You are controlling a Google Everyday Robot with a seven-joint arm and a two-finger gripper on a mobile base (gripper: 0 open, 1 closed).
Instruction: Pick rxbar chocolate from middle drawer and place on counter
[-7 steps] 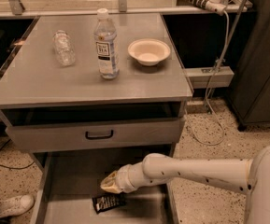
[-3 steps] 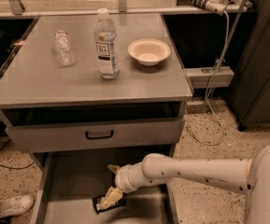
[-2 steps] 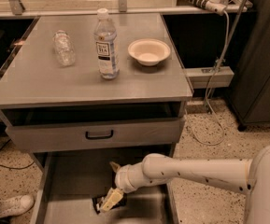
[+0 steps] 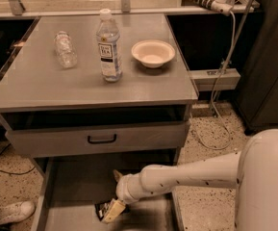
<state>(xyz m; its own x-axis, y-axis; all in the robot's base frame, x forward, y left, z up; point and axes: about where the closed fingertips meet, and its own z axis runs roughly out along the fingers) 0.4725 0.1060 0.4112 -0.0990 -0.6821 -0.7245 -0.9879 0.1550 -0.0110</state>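
So the gripper (image 4: 112, 210) is way down below the counter (image 4: 42, 85), inside the pulled-out middle drawer (image 4: 73, 189). It's on the end of the white arm (image 4: 191, 174), which comes in from the right, under the counter's right front corner, w/ the tip angled down and left. It's sitting right on the snack bar (image 4: 101, 210), which lies flat on the drawer floor, roughly below the middle of the counter's front edge. Only a dark bit of wrapper w/ pale marks sticks out on the left, the rest is hidden behind the gripper. Looks like they're touching, but the gripper's open and hasn't actually got hold of the bar. Straight under the counter's front edge is the upper drawer front (image 4: 56, 141) w/ a black handle (image 4: 102, 138). Up on the counter, approx center, a water bottle (image 4: 108, 47) stands upright. A second bottle (image 4: 65, 49) lies on its side toward the counter's left, and a pale bowl (image 4: 153, 53) sits toward its right. A white shoe (image 4: 13, 211) is on the floor below the counter's left corner.
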